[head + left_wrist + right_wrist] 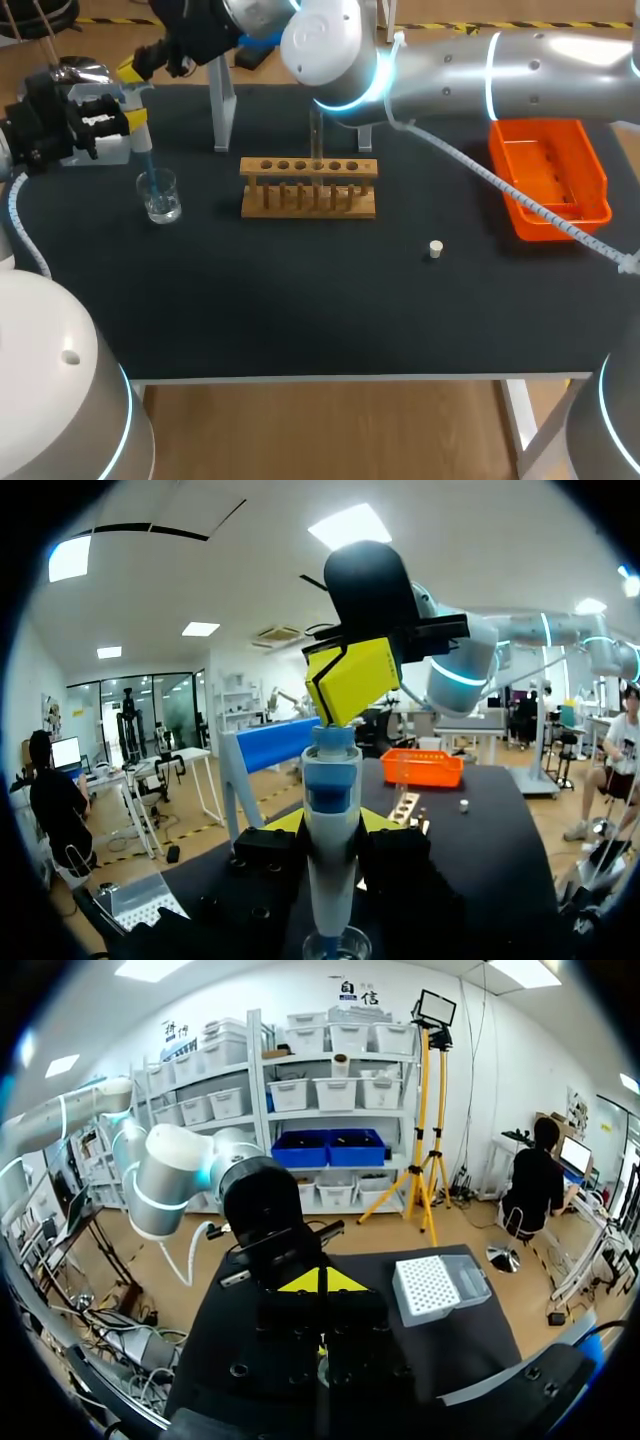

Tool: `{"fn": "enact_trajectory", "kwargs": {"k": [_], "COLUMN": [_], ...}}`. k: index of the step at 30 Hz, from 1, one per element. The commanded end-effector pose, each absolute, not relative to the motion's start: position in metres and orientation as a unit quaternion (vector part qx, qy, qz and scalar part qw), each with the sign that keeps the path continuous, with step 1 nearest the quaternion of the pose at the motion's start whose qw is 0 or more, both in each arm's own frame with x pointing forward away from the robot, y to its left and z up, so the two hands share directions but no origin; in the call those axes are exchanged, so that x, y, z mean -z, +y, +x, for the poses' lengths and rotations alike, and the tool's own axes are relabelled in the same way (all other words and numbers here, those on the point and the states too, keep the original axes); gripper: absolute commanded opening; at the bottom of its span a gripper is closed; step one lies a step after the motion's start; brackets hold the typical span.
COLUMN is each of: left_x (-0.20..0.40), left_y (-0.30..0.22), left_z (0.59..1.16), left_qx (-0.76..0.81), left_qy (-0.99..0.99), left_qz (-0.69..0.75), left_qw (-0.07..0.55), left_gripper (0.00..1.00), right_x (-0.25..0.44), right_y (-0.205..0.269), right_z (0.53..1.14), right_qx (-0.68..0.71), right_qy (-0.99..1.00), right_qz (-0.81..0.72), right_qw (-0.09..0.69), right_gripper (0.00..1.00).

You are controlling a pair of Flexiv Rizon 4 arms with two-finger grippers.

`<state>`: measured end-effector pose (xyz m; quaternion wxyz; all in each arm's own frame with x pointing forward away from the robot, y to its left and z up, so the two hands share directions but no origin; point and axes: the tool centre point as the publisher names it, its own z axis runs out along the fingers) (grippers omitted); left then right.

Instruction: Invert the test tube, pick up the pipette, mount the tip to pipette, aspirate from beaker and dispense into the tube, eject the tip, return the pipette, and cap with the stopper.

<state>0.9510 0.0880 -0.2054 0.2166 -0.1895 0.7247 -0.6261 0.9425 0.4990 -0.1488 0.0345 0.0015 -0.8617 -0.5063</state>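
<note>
Black desk point(300, 310): left hand point(128, 118) clenched on pipette point(332, 810), its tip point(148, 162) down in beaker point(159, 195); right hand point(348, 680), closed on nothing, sits atop the plunger point(333, 737). Judged risks: an off-centre press slips off; a sideways push tips the beaker; a quick release draws air.

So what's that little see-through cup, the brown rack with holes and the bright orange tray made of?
The small clear beaker looks like glass, maybe clear plastic: the black table shows through it. The brown rack with holes looks like bare matt wood, judging by its tan colour and round pegs. The bright orange tray looks like smooth moulded plastic, one even colour with a slight shine.
</note>
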Motion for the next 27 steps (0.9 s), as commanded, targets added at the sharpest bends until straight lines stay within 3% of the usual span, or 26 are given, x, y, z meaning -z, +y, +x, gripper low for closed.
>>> {"fn": "enact_trajectory", "kwargs": {"k": [1,10,11,12,27], "left_x": [0.202,0.202,0.202,0.202,0.202], "left_y": [0.088,0.088,0.088,0.088,0.088], "left_z": [0.952,0.952,0.952,0.952,0.952], "left_qx": [0.627,0.627,0.627,0.627,0.627], "left_qy": [0.724,0.724,0.724,0.724,0.724], "left_qz": [-0.188,-0.188,-0.188,-0.188,-0.188], "left_qw": [0.217,0.217,0.217,0.217,0.217], "left_gripper": [0.0,0.0,0.0,0.0,0.0], "right_x": [0.155,0.141,0.138,0.132,0.079], "right_y": [0.5,0.495,0.492,0.488,0.384], "right_z": [0.944,0.944,0.944,0.944,0.93], "right_qx": [0.501,0.52,0.523,0.529,0.566], "right_qy": [-0.865,-0.854,-0.852,-0.848,-0.824], "right_qz": [0.003,0.003,0.003,0.003,0.033], "right_qw": [0.036,0.032,0.028,0.023,0.012], "right_gripper": [0.0,0.0,0.18,0.98,1.0]}}
